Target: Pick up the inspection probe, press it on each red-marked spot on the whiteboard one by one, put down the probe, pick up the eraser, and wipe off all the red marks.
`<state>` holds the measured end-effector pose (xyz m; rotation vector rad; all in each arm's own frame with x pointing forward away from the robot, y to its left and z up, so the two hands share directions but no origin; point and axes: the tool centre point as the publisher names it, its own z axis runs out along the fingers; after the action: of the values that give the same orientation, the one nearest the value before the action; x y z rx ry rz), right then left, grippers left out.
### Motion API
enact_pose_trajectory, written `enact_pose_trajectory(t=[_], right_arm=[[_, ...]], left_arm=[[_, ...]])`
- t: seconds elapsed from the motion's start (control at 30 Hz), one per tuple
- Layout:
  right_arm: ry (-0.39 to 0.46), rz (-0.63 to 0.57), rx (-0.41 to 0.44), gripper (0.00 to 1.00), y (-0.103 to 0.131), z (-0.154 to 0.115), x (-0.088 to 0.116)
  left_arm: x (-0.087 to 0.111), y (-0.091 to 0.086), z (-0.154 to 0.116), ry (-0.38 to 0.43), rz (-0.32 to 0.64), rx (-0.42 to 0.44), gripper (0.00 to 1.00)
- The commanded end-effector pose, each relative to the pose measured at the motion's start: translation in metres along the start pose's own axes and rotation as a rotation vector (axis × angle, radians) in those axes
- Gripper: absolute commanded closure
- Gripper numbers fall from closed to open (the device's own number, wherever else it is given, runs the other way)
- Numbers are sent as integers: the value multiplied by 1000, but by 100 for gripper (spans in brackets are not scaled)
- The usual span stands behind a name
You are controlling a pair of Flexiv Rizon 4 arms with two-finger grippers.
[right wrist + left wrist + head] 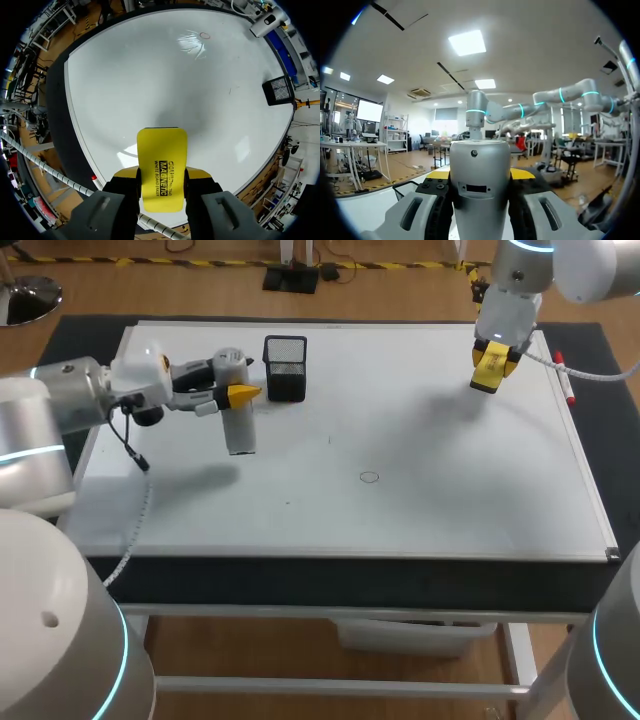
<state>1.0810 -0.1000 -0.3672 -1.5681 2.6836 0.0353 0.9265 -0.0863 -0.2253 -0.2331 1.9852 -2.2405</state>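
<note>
Both tools gripped.
Grey probe (480,175) clamped in left gripper (240,394) beside mesh cup (285,368), eleven o'clock; yellow eraser (162,150) clamped in right gripper (491,368).

The left arm (60,400) comes in over the left edge of the whiteboard (420,500), its wrist turned level so the fingers point across the board. The left gripper (241,395) is clamped on the probe (237,425) near the far left corner. The right arm (520,280) hangs over the far right corner, wrist pointing down, and the right gripper (491,368) grips the eraser (489,372) from two sides above the board.
</note>
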Motion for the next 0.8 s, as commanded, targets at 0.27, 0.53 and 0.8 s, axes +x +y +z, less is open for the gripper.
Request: enact_pose_trajectory(t=[0.27,0.53,0.8], right_arm=[[-16,-97,-2,100,37,3,-2],[-58,-241,-10,100,120,5,0],[-31,-442,-2,100,206,0,-13]], left_arm=[[-1,0,0,4,0,3,100],[-1,0,0,4,0,3,100],[-1,0,0,4,0,3,100]])
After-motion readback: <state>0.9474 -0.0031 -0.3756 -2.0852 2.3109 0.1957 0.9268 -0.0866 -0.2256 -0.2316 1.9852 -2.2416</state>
